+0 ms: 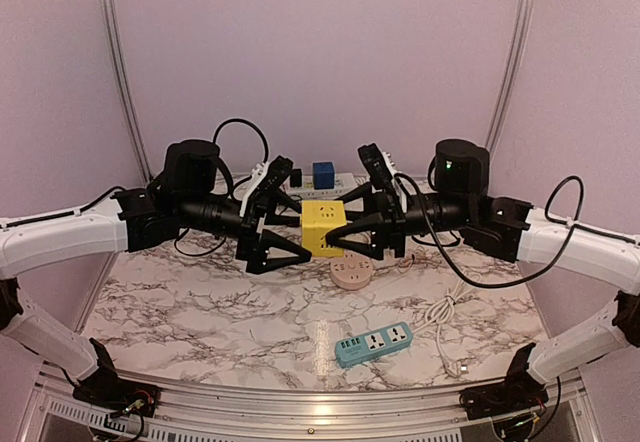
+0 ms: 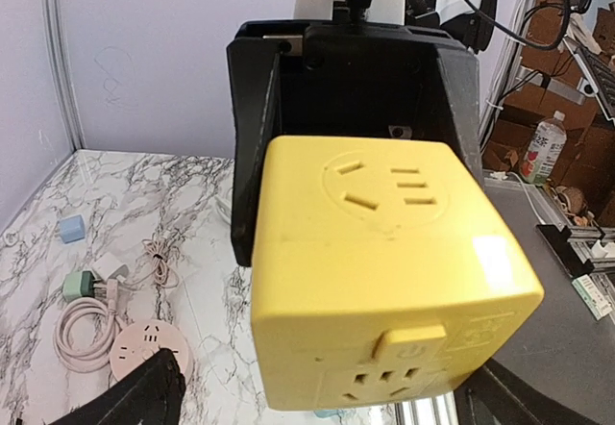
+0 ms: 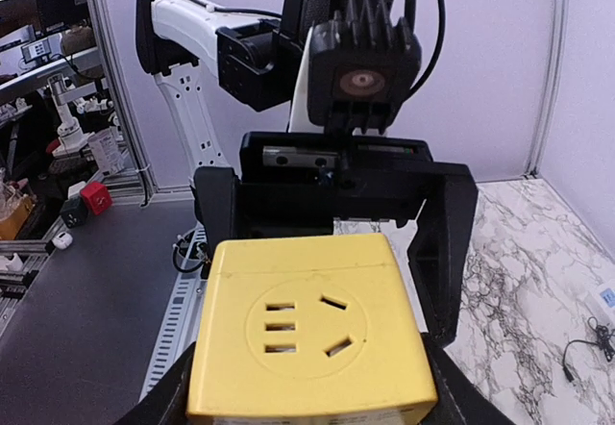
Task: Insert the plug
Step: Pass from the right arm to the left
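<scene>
- Yellow cube socket (image 1: 323, 225) up in the air over the middle of the table (image 1: 200, 322), clamped by its sides in the right gripper (image 1: 345, 227).
- Left gripper (image 1: 300, 227) at the cube's other end, fingers spread wide to either side, gripping nothing. Clear gap between one finger and the cube in the right wrist view.
- Plug (image 2: 88, 286): greenish, on a coiled white cable (image 2: 82, 334), flat on the marble, well below the cube and apart from both grippers. Not yet inserted.
- Deciding relation: plug down on the table, socket faces up in the air. Free hand is the left, so probably the one to take the cube, leaving the right to fetch.
- In the overhead view the cable on the right arm's side, near the blue power strip (image 1: 373, 344), is another one, the strip's own.
- Plug's long axis and prong direction: cannot tell, too small.
- Left wrist view only: the plug itself, plus the cube face with a socket under a button.
- Right wrist view: the cube's top socket face, also seen in the other views.
- Overhead only: both arms level. The round socket (image 1: 352, 273) on the table near the cube shows in the left wrist view too.
</scene>
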`<state>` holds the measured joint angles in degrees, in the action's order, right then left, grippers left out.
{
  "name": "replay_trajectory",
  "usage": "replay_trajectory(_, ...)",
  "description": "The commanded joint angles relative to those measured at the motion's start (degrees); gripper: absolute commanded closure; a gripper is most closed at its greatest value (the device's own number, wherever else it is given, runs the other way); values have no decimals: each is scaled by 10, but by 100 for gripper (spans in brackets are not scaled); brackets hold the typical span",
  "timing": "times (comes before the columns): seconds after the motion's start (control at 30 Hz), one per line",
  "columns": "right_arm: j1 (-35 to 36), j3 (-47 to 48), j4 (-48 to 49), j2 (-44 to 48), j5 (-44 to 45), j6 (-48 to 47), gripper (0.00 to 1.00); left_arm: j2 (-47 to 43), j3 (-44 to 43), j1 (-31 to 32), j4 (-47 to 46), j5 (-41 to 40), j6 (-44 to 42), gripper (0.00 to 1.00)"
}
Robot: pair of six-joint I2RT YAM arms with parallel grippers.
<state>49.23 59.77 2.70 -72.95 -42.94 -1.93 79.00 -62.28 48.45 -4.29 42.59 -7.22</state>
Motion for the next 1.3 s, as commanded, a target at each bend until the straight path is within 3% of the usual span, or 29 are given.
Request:
replay_trajectory(0.0, 0, -8, 82, 4, 4, 53, 86, 24, -25, 4, 9, -2, 4, 1)
replay_trajectory(0.33, 5, -2, 80, -15, 25, 47, 86, 40, -45, 7, -1, 11, 27, 2)
replay_trajectory(0.53, 7, -3, 72, -21, 35, 34, 86, 41, -44, 7, 2, 11, 31, 12)
replay_trajectory(0.63, 7, -4, 79, -21, 34, 37, 86, 44, -45, 7, 6, 12, 32, 24)
replay_trajectory(0.87, 7, -2, 91, -19, 32, 45, 85, 50, -49, 7, 18, 13, 29, 77)
replay_trajectory(0.97, 7, 0, 79, -16, 42, 36, 64, 51, -54, 6, 31, 1, 26, 99)
replay_trajectory(1.0, 5, 0, 71, -12, 51, 30, 53, 50, -56, 6, 39, -10, 23, 100)
replay_trajectory(1.07, -2, -2, 53, 1, 73, 20, 28, 52, -63, 5, 68, -46, 18, 100)
replay_trajectory(1.1, -7, -5, 43, 10, 89, 6, 8, 53, -68, 4, 84, -69, 16, 100)
replay_trajectory(1.13, -16, -7, 33, 19, 106, 1, 2, 57, -73, 1, 100, -87, 14, 100)
replay_trajectory(1.27, -89, -18, -3, 42, 154, 39, 1, 85, -95, -11, 153, -136, 14, 100)
